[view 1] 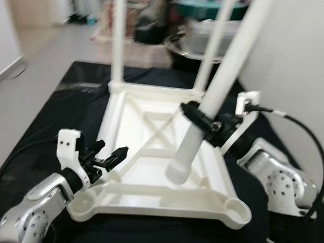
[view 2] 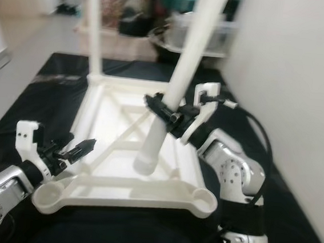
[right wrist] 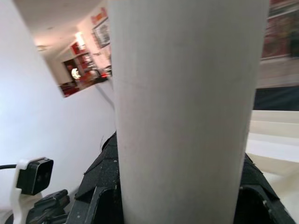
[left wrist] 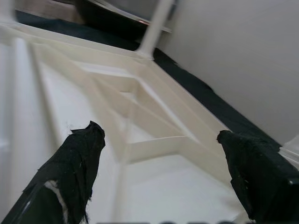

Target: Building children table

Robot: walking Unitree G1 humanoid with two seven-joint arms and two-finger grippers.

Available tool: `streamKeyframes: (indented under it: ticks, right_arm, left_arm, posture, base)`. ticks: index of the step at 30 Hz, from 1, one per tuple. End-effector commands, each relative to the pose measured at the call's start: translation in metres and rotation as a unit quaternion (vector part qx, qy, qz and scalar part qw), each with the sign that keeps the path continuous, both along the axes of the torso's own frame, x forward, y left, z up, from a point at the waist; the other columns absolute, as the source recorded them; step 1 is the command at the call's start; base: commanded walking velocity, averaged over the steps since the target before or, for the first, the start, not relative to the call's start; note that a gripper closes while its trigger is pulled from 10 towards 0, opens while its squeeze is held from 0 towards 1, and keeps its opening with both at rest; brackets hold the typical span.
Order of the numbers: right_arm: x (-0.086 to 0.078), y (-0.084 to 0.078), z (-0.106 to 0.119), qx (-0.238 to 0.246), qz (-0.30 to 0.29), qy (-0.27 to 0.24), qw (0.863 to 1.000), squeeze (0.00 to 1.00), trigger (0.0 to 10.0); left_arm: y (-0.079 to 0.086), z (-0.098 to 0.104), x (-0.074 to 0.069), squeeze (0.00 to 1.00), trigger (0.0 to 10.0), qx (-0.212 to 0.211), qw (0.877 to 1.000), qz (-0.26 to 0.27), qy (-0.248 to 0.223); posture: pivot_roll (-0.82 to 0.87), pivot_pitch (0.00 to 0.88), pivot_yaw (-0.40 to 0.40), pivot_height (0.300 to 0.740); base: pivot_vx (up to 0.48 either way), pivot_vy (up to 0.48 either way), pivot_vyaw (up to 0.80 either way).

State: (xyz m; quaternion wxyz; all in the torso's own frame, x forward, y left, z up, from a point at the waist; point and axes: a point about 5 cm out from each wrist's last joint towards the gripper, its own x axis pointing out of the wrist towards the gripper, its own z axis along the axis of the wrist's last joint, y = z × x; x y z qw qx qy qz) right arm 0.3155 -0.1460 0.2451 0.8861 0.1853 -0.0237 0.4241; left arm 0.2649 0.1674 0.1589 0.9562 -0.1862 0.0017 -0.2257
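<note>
Upturned white tabletop (view 1: 160, 197) lying on a black mat (view 1: 47, 116), two legs (view 1: 119, 31) already standing at its far corners. Right gripper (view 1: 199, 118) clenched around a loose white table leg (view 1: 223, 81), tilted above the middle. Left gripper (view 1: 108, 153) spread open by the tabletop's left edge

No readable text, label, brand, number or sign anywhere. Far down the room in the right wrist view, red and white shapes on the wall (right wrist: 96, 21), possibly signs or pictures, too blurred to read. Nothing printed on the white table frame (view 1: 164, 156), the white leg (view 1: 216, 92), or the black mat (view 1: 47, 122).
</note>
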Motion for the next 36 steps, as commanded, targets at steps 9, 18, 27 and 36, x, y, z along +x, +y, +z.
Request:
streamKeyframes:
  ticks: [9,18,27,36]
  right_arm:
    - [-0.011,-0.004,0.002,0.004,0.011,-0.016,1.0,0.0,0.0]
    - [-0.017,0.003,-0.004,-0.027,0.022,-0.023,0.999,0.0,0.0]
    - [-0.019,0.011,-0.011,-0.035,0.023,-0.016,0.999,0.0,0.0]
    - [-0.02,0.017,-0.016,-0.039,0.017,-0.014,0.999,0.0,0.0]
  left_arm:
    - [-0.005,-0.001,0.001,0.0,10.0,-0.004,1.0,-0.003,0.003]
    - [-0.004,-0.003,0.004,0.0,10.0,-0.001,1.0,0.005,0.008]
    - [-0.004,-0.005,0.004,0.0,10.0,-0.005,1.0,0.002,0.024]
    - [-0.004,-0.004,0.006,0.0,10.0,-0.008,1.0,0.009,0.017]
  posture:
    - [-0.05,0.0,-0.07,0.74]
    - [-0.06,0.0,-0.066,0.74]
    - [-0.05,0.0,-0.064,0.74]
    - [-0.05,0.0,-0.059,0.74]
  base:
    - [0.0,0.0,-0.36]
    - [0.0,0.0,0.0]
    - [0.0,0.205,0.0]
    - [0.0,0.245,0.0]
